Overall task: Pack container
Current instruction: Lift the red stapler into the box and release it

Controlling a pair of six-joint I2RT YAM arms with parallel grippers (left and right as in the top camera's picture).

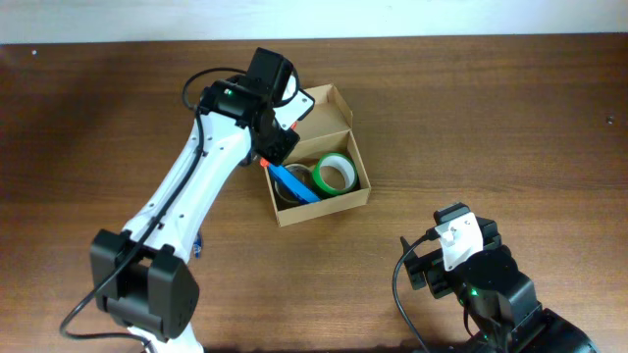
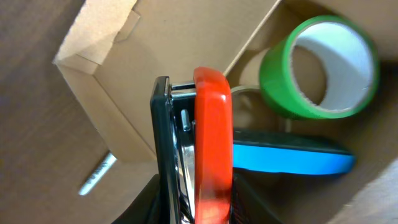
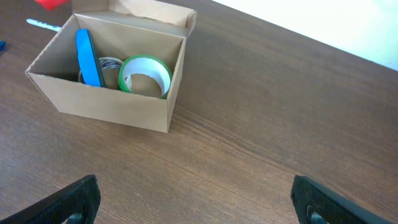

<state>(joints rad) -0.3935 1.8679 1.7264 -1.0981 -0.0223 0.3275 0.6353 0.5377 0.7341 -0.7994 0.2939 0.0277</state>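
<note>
The container (image 1: 325,208) is a tan cardboard box, open, with its flap lid (image 1: 326,104) standing at the far side. Inside lie a green tape roll (image 1: 334,174), a blue flat object (image 1: 294,183) and a clear tape roll (image 3: 109,65). My left gripper (image 1: 276,147) is shut on a red and black stapler-like object (image 2: 212,149) and holds it over the box's left end, above the blue object (image 2: 286,158) and beside the green roll (image 2: 320,68). My right gripper (image 3: 199,208) is open and empty, high over the table, well in front and right of the box (image 3: 106,109).
A thin white stick (image 2: 96,174) lies on the wooden table just outside the box's left wall; it also shows in the right wrist view (image 3: 43,25). A small blue item (image 1: 199,245) lies beside the left arm.
</note>
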